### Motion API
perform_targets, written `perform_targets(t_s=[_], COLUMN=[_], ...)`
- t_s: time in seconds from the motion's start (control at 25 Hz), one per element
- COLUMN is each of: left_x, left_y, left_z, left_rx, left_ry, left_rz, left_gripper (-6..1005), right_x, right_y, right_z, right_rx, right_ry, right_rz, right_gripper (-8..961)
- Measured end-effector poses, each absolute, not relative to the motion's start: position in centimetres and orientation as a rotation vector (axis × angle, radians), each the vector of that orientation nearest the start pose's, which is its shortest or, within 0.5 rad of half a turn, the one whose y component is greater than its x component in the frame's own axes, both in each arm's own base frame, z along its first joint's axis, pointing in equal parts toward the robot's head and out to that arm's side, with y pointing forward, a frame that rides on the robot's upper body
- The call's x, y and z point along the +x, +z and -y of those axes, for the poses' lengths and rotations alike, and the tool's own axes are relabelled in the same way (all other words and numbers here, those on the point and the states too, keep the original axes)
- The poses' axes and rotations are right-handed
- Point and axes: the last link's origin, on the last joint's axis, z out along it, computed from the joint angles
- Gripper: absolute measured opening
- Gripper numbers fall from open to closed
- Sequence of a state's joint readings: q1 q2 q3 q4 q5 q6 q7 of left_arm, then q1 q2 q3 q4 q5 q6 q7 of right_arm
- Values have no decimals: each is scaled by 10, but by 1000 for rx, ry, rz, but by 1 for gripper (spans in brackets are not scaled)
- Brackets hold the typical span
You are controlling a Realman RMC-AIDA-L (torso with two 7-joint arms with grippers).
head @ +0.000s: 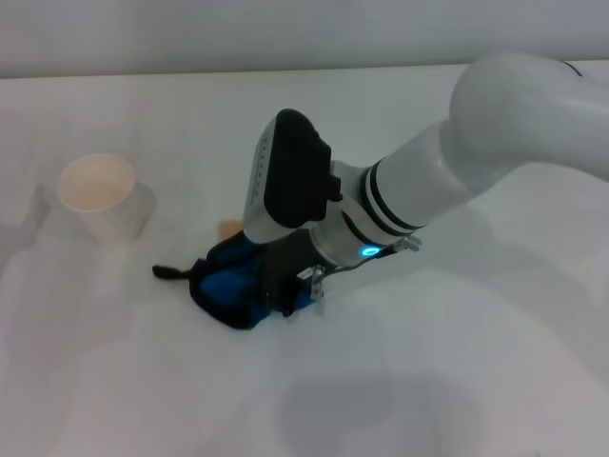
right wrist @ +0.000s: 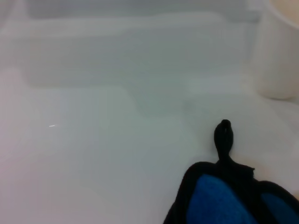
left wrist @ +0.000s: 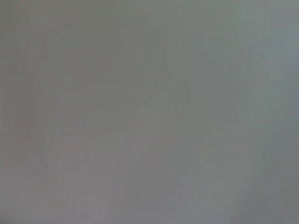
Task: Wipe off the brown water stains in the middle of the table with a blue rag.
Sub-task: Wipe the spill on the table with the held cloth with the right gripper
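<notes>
My right gripper (head: 284, 290) reaches in from the right and presses down on the blue rag (head: 226, 286) in the middle of the table (head: 447, 381). Its dark fingers are shut on the bunched cloth. The rag's black loop tab (head: 169, 272) sticks out to the left. A small tan patch of the brown water stains (head: 228, 228) shows just behind the rag; the arm and cloth hide anything more of them. The right wrist view shows the blue rag (right wrist: 224, 198) with its black edging and its tab (right wrist: 223, 135) lying on the white top. The left gripper is out of view.
A white paper cup (head: 98, 195) stands at the left of the table, a little behind the rag, and its side shows as the cup (right wrist: 280, 56) in the right wrist view. The left wrist view shows only a plain grey surface.
</notes>
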State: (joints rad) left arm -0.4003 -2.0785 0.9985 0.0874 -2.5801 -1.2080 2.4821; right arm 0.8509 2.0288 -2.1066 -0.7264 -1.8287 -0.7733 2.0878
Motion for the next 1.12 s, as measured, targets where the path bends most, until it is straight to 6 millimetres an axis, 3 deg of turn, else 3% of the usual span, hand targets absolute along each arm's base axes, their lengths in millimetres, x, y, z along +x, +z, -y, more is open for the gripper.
perform_targets(t_s=[0.48, 0.92, 1.12], left_x=[-354, -355, -353], left_y=[6, 7, 7], left_z=[-315, -315, -317], left_rx=[-1564, -1565, -1567], left_ry=[-926, -926, -928], left_rz=[842, 840, 837], left_gripper=[877, 876, 876], right_x=[180, 206, 204], right_y=[-137, -112, -111], right_z=[-377, -403, -405], right_rx=[-2811, -2653, -2643], right_ry=[-247, -187, -166], right_rz=[-400, -617, -637], right_gripper=[85, 88, 89])
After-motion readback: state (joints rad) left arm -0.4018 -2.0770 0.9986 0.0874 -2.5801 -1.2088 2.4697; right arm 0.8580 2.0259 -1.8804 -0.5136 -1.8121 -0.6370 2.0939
